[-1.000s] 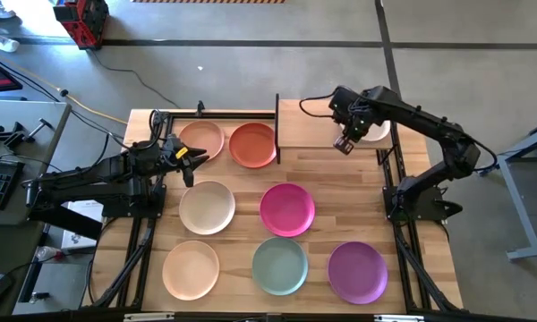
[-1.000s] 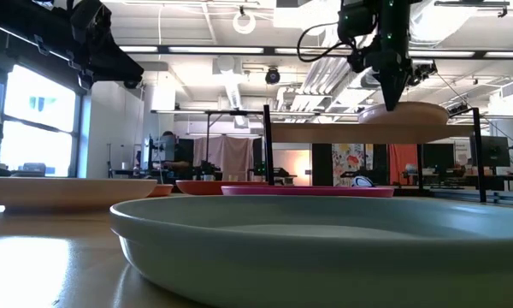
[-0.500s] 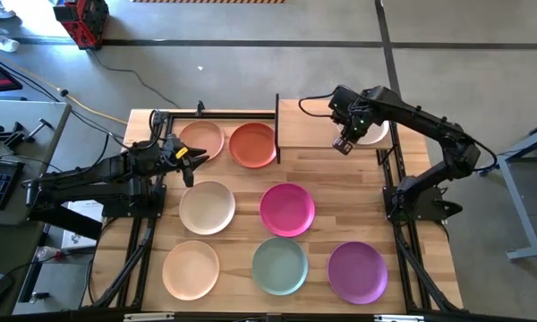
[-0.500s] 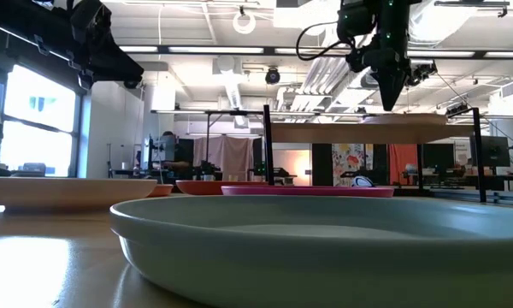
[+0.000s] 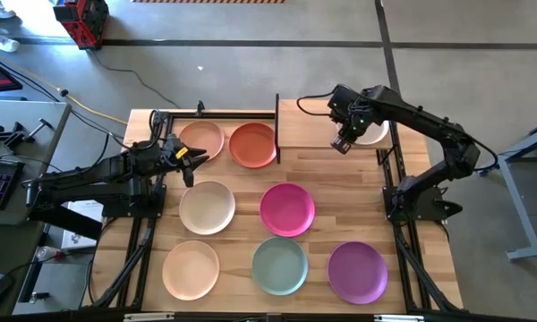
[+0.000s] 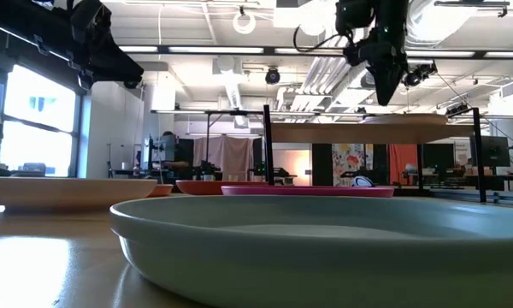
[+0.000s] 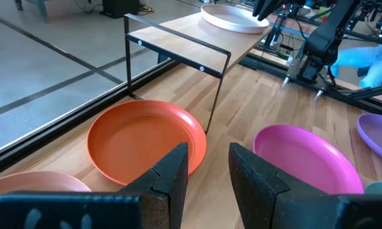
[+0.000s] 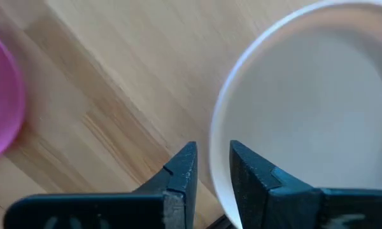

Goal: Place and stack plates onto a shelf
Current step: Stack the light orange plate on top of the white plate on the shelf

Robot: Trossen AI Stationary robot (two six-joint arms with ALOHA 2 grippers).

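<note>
A cream plate (image 5: pixel 374 132) lies flat on the light-wood shelf (image 5: pixel 309 125), at its right end. My right gripper (image 6: pixel 385 96) hovers just above the plate's left rim (image 8: pixel 223 121), fingers pointing down and a narrow gap open, touching nothing. Seven more plates rest on the tabletop: peach (image 5: pixel 201 139), orange-red (image 5: pixel 253 144), cream (image 5: pixel 207 207), magenta (image 5: pixel 287 208), pale peach (image 5: pixel 191 269), pale green (image 5: pixel 280 265) and purple (image 5: pixel 357 271). My left gripper (image 5: pixel 193 161) waits, open, beside the peach plate, facing the orange-red one (image 7: pixel 146 137).
The shelf's thin black posts (image 5: pixel 277 125) stand between the orange-red plate and the shelf board. The left part of the shelf board (image 7: pixel 197 28) is bare wood. The arms' black frames (image 5: pixel 403 206) run along the table's left and right sides.
My right gripper has risen from the cream plate's rim and drifted slightly toward the table's left. The plate, held raised above the board a second ago, now lies flat on the shelf.
</note>
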